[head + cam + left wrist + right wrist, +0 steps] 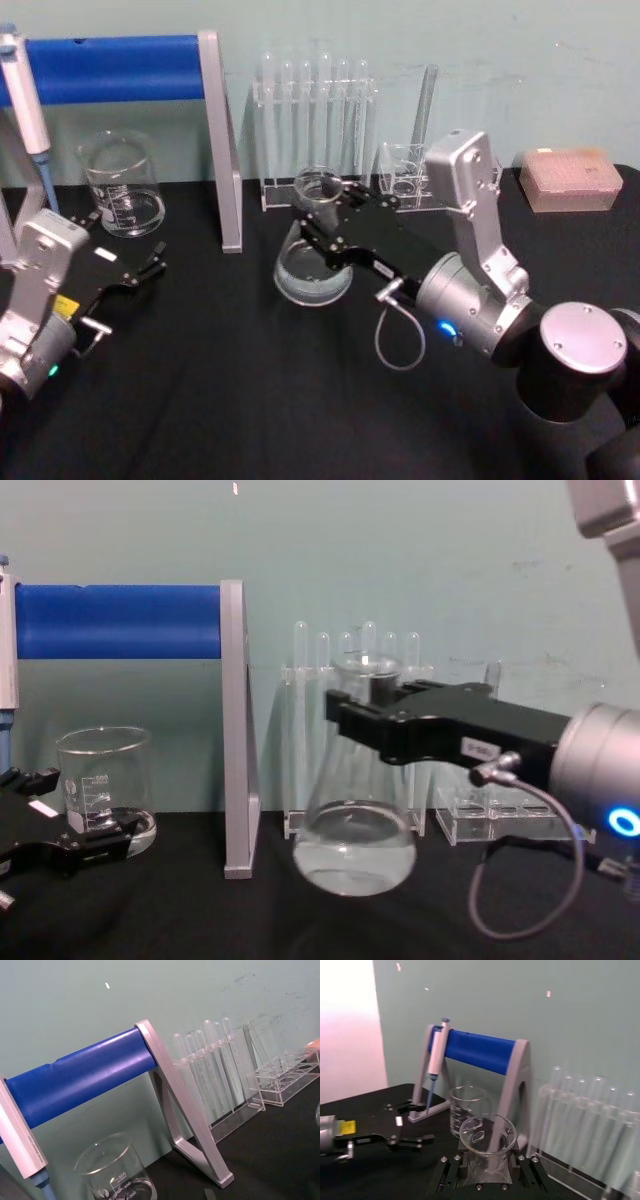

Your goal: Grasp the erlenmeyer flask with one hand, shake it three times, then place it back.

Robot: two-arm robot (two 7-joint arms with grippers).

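Note:
The erlenmeyer flask (312, 272) is clear glass with a little liquid in its wide base, and it is held up off the table in front of the test tube rack. My right gripper (320, 215) reaches in from the right and is shut on its narrow neck, just below the rim. In the chest view the flask (355, 852) hangs under the black fingers of the right gripper (372, 718); its base is clear of the cloth. In the right wrist view the flask's rim (487, 1133) shows just above the right gripper (487, 1162). My left gripper (150, 266) rests open at the far left.
A glass beaker (121, 185) stands at the back left under a blue-barred pipette stand (218, 140). A clear rack of test tubes (315, 120) and a low rack (405, 180) line the back wall. A pipette tip box (570, 178) sits back right.

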